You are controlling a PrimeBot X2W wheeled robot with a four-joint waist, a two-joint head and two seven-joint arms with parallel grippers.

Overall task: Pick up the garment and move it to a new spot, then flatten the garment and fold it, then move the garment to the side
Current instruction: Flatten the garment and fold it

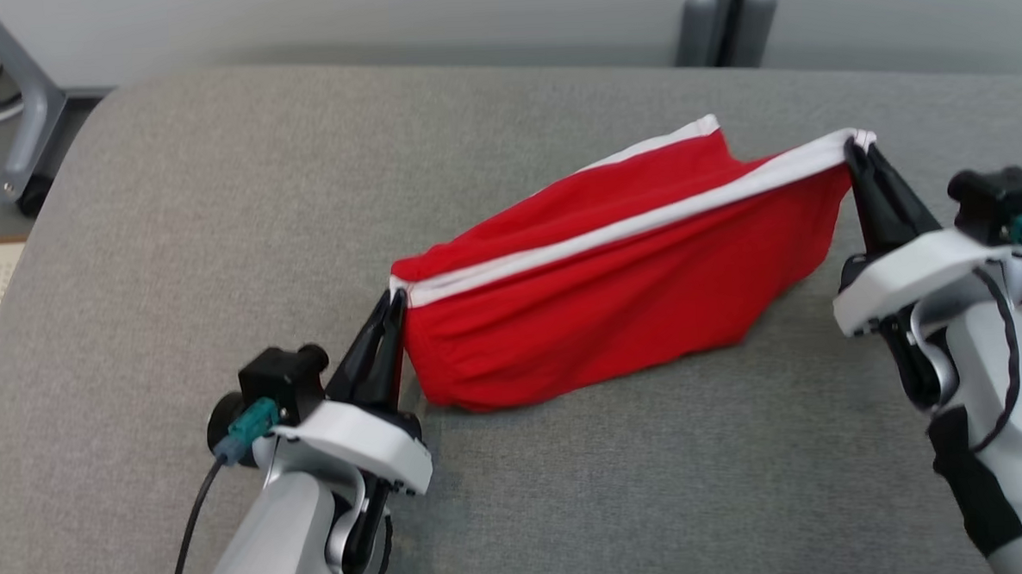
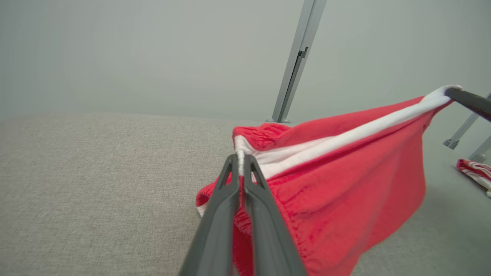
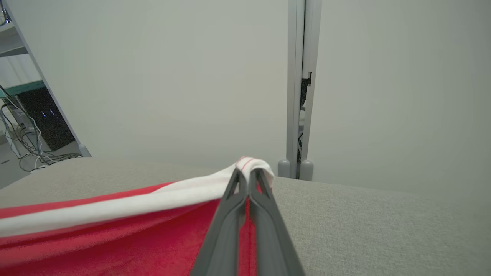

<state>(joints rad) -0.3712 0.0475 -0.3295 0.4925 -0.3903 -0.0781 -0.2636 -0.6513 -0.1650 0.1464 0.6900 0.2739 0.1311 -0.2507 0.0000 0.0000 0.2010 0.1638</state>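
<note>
Left gripper (image 2: 241, 157): two long dark fingers pinched tight on the white waistband (image 2: 345, 136) of red fabric garment (image 2: 345, 184). Band runs taut up-right to right gripper (image 2: 466, 100), dark tip at far end. Garment hangs over grey woven surface (image 2: 96, 184). Grey metal post (image 2: 295, 65) behind, w/ pale wall.

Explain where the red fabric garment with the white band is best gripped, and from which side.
Grip the white band at its two ends, one gripper coming in from each side. It is the straight edge of the red fabric garment, so when it is pulled taut the cloth hangs below it. The left gripper and right gripper are shut on those ends.
</note>
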